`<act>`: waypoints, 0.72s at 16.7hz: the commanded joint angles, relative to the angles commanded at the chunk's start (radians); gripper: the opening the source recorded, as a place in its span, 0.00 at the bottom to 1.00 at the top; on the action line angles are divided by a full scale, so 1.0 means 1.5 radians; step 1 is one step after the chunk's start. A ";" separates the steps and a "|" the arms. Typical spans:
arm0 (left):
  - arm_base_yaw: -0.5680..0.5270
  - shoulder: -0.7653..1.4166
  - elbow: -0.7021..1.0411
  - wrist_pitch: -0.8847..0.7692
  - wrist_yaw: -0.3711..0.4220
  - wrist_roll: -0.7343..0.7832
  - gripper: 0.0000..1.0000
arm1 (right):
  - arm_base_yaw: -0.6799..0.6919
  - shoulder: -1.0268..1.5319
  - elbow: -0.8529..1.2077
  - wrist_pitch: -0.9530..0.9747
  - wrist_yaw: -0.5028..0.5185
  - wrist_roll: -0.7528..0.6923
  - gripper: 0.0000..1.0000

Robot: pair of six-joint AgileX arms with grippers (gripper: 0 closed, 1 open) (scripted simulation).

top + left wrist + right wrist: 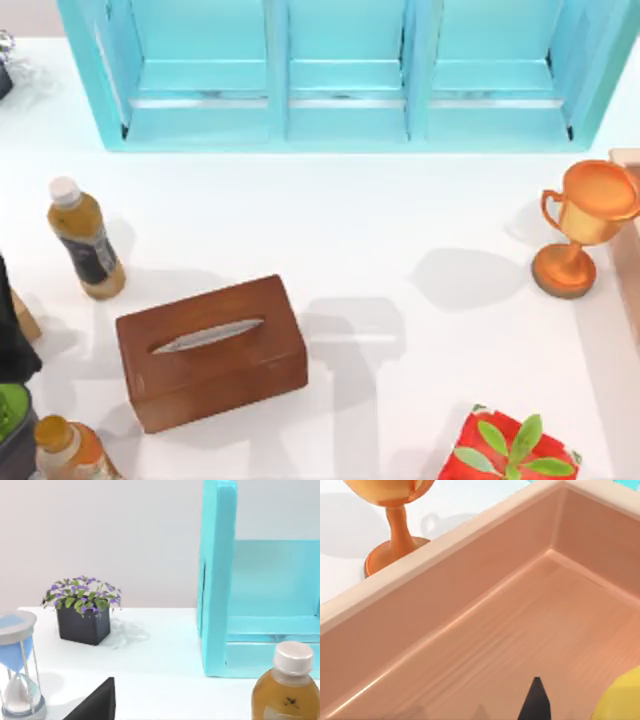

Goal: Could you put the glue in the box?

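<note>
Glue (622,697) is seen as a yellow edge over the box (485,630) interior, beside a dark fingertip (536,702) of the right tool; whether it is gripped or released cannot be told. Step judged: placing. Next: release, then lift clear of the walls. From the trophy (585,225), the box rim sits just right in the top view. Left wrist view alone shows hourglass (17,667) and flower pot (84,611); left arm parked, fingers unreadable.
</note>
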 joint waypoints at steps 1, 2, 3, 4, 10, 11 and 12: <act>0.000 0.000 0.000 0.000 0.000 0.000 1.00 | 0.000 0.000 0.000 0.000 0.000 0.000 0.45; 0.000 0.000 0.000 0.000 0.000 0.000 1.00 | 0.000 0.000 0.000 0.000 0.000 0.000 0.53; 0.000 0.000 0.000 0.000 0.000 0.000 1.00 | 0.000 0.000 0.000 0.000 0.000 0.000 0.60; 0.000 0.000 0.000 0.000 0.000 0.000 1.00 | 0.000 0.000 0.000 0.000 0.000 0.000 0.68; 0.000 0.000 0.000 0.000 0.000 0.000 1.00 | 0.000 0.000 0.000 0.000 0.000 0.000 1.00; 0.000 0.000 0.000 0.000 0.000 0.000 1.00 | 0.000 0.000 0.000 0.000 0.000 0.000 1.00; 0.000 0.000 0.000 0.000 0.000 0.000 1.00 | 0.000 0.000 0.000 0.000 0.000 0.000 1.00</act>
